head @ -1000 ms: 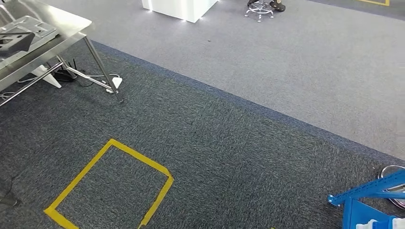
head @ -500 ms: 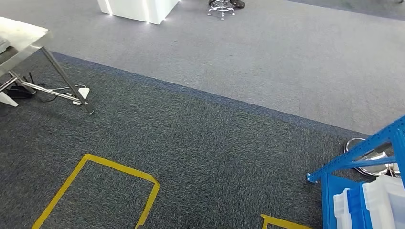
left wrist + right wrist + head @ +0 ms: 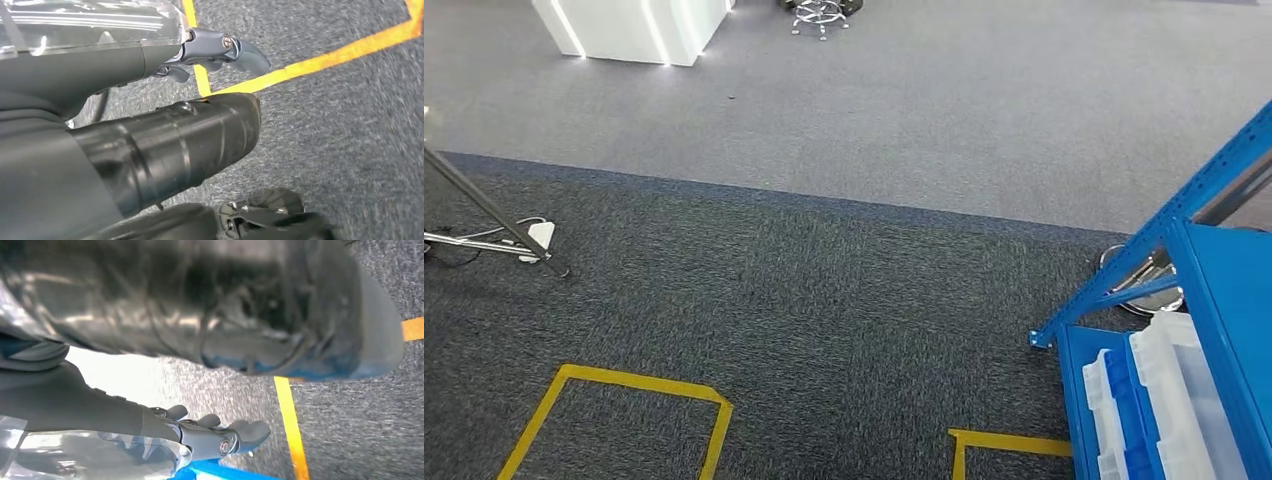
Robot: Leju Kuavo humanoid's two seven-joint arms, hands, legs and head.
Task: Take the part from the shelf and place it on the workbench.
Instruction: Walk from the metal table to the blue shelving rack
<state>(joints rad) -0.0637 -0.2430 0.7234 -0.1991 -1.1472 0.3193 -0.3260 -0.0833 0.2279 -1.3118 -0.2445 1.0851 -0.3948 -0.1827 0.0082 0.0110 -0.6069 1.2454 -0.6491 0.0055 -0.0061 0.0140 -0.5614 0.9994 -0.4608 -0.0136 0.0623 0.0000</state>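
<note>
The blue shelf point(image 3: 1214, 320) stands at the right edge of the head view, with pale translucent bins point(image 3: 1169, 385) on its lower level; I cannot make out the part among them. Of the workbench, one slanted metal leg point(image 3: 484, 205) reaches in at the far left. My left hand point(image 3: 220, 47) hangs over the carpet with its fingers loosely apart and nothing in them. My right hand point(image 3: 215, 432) hangs the same way, holding nothing, with a blue edge just beside it.
Yellow tape marks a square point(image 3: 624, 385) on the dark carpet and a corner point(image 3: 1004, 440) near the shelf. A white cabinet point(image 3: 629, 25) and a stool base point(image 3: 819, 12) stand far back. A power strip point(image 3: 536, 235) lies by the bench leg, a round metal base point(image 3: 1139, 275) behind the shelf.
The camera has swung to the right: the workbench has slid out at the left and the blue shelf has come further in at the right. Nothing on the floor has itself moved.
</note>
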